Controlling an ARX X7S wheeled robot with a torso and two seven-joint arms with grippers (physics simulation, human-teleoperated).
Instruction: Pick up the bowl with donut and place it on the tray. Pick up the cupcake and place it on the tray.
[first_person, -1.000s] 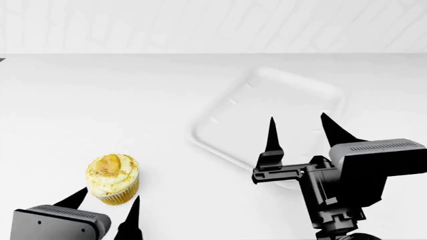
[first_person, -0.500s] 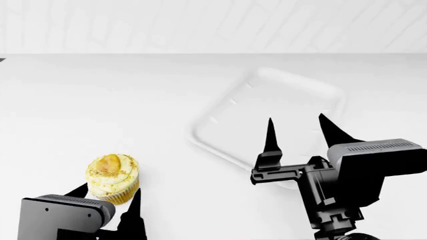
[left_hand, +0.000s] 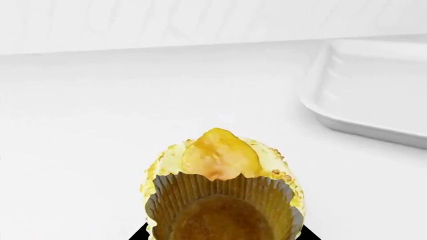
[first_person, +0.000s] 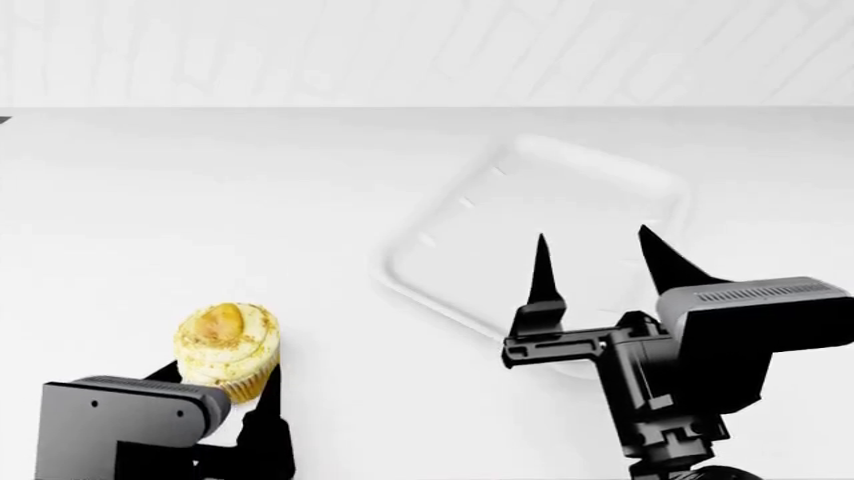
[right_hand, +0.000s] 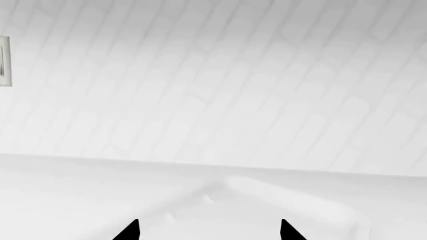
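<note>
The cupcake (first_person: 227, 348), yellow-frosted in a pleated wrapper, sits tipped at the near left, its brown underside (left_hand: 223, 217) turned toward the left wrist camera. My left gripper (first_person: 220, 380) is shut on it, one black finger against each side of the wrapper (left_hand: 200, 192). The white tray (first_person: 534, 235) lies to the right of the cupcake, with nothing on it. Above the tray's near part my right gripper (first_person: 594, 242) hangs open, holding nothing. The right wrist view shows that gripper's (right_hand: 209, 229) two tips wide apart over the pale tray (right_hand: 280, 200). The bowl and the donut are out of view.
A white counter (first_person: 200, 200) runs back to a white tiled wall (first_person: 427, 50). The tray's near rim (left_hand: 360, 127) lies a short way to one side of the cupcake in the left wrist view. A small wall plate (right_hand: 4, 61) shows on the wall.
My left gripper has moved forward round the cupcake and closed on it. The cupcake has tipped and risen slightly. The right gripper has barely moved.
</note>
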